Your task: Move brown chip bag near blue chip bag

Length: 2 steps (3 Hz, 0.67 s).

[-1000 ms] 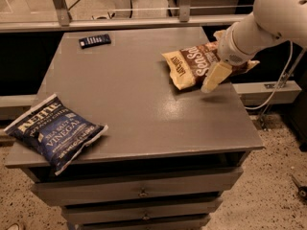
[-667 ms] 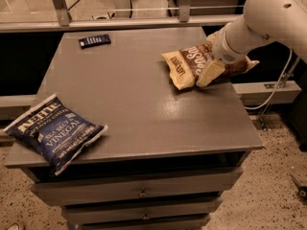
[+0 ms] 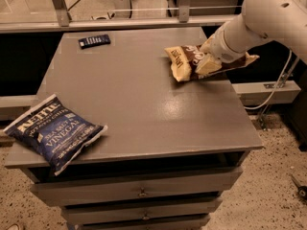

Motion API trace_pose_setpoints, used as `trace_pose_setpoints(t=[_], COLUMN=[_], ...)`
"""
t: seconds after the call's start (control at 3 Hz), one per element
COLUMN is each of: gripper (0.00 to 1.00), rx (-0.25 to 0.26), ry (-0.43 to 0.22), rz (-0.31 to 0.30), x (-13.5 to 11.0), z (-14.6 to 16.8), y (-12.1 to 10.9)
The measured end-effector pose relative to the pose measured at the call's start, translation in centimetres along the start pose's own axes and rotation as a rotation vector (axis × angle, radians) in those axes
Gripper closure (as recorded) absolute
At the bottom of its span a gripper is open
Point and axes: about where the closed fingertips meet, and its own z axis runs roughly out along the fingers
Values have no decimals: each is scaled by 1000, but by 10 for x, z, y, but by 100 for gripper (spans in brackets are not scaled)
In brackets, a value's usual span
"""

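The brown chip bag (image 3: 184, 61) with white script lies at the far right of the grey table (image 3: 144, 104). My gripper (image 3: 208, 63) is at the bag's right half and is closing on it, with one cream finger (image 3: 207, 66) across the front of the bag. The bag's left end looks slightly raised off the tabletop. The blue chip bag (image 3: 53, 131) lies flat at the near left corner of the table, partly over the edge, far from the brown bag.
A small dark flat device (image 3: 94, 41) lies at the table's far left. My white arm (image 3: 268, 13) comes in from the upper right. Drawers (image 3: 139, 193) sit below the tabletop. A rail and glass run behind the table.
My gripper has moved left and up onto the brown bag and is closing on it. The bag has shifted slightly upward in view. The blue bag has not moved.
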Motion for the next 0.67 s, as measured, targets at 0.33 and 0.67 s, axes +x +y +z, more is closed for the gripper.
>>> trace_pose_setpoints(t=[0.33,0.67], gripper=[88,100], rx=[-4,9], ry=[-58,-133], rz=[-52,-105], x=[-33,-71], z=[-22,-60], y=[10,19])
